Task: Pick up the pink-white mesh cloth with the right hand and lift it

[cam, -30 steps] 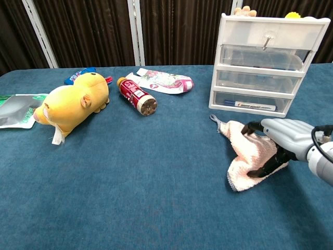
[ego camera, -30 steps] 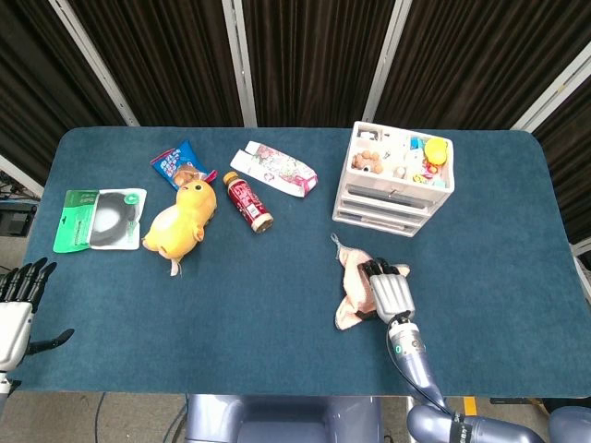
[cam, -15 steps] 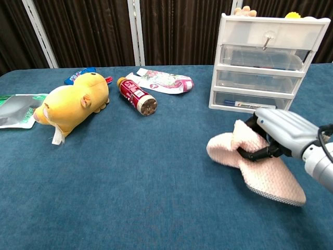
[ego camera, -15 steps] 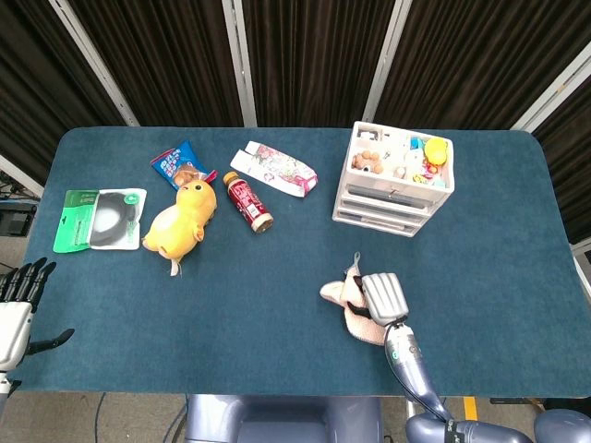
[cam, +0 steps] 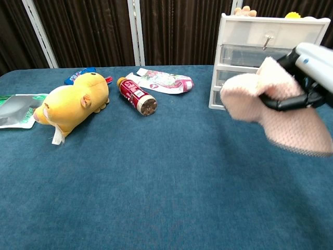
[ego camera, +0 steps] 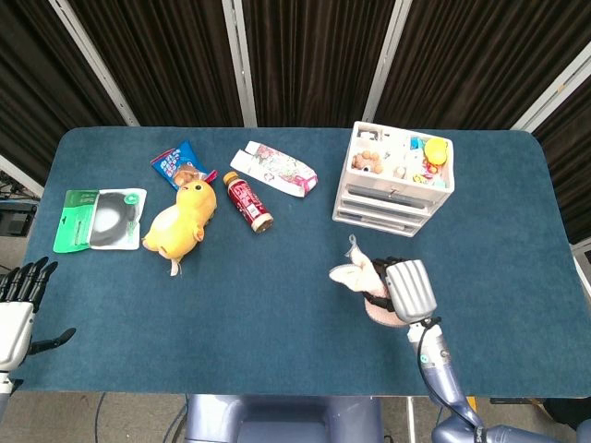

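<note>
My right hand (ego camera: pixel 409 289) (cam: pixel 312 73) grips the pink-white mesh cloth (ego camera: pixel 362 280) (cam: pixel 276 107) and holds it in the air, well above the blue table. In the chest view the cloth hangs in front of the white drawer unit (cam: pixel 250 47), folded over the fingers, with a loose flap drooping to the right. My left hand (ego camera: pixel 17 305) rests at the near left edge of the table in the head view, holding nothing, fingers apart.
The white drawer unit (ego camera: pixel 395 180) stands at the back right with small toys on top. A yellow plush (ego camera: pixel 180 219), a red bottle (ego camera: pixel 247 201), a snack bag (ego camera: pixel 178 164), a pink-white pouch (ego camera: pixel 274 169) and a green-white packet (ego camera: pixel 100 220) lie on the left half.
The right hand has lifted the cloth off the table, rising and shifting right; the cloth went from lying flat to hanging in the air. The left hand has not moved.
</note>
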Robot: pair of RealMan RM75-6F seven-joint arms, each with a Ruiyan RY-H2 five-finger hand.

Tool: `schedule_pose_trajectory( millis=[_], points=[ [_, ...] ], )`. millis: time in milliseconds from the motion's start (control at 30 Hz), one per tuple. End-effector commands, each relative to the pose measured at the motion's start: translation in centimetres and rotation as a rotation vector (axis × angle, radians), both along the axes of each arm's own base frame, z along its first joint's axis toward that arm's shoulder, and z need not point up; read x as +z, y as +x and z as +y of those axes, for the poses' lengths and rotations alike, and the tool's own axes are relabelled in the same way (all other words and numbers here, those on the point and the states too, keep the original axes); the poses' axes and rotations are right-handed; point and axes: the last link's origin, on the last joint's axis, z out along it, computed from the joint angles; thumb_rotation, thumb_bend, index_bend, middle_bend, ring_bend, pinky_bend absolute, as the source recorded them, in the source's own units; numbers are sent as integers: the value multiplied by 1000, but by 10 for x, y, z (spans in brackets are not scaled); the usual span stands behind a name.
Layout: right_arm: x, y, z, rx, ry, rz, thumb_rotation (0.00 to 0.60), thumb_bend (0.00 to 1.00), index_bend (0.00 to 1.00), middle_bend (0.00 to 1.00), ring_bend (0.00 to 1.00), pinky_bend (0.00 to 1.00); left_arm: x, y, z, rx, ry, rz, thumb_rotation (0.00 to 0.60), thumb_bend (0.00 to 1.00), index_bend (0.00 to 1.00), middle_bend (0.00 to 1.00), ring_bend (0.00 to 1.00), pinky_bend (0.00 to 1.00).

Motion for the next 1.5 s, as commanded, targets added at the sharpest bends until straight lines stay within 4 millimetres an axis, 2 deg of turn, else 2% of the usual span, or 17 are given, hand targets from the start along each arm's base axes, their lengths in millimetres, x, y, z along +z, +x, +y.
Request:
schedule_pose_trajectory(
  millis=[33, 867, 1267, 1500],
  points=[
    [10, 0, -3, 7, -29, -20, 600, 419, 708, 719, 697, 823, -1, 0, 0, 0, 0, 0, 600, 30, 0, 0, 0, 0],
    [51, 0, -33, -13, -161, -44, 600, 418, 705, 719, 694, 820, -2, 1, 1, 0, 4, 4, 600, 31, 0, 0, 0, 0],
    [47, -10, -33, -39, -150, -25, 600, 418, 705, 719, 694, 820, -3, 0, 1, 3, 3, 7, 600, 30, 0, 0, 0, 0],
    [48, -9, -36, -38, -160, -31, 600, 419, 706, 719, 694, 820, -2, 1, 1, 0, 5, 7, 600, 30, 0, 0, 0, 0]
  ],
)
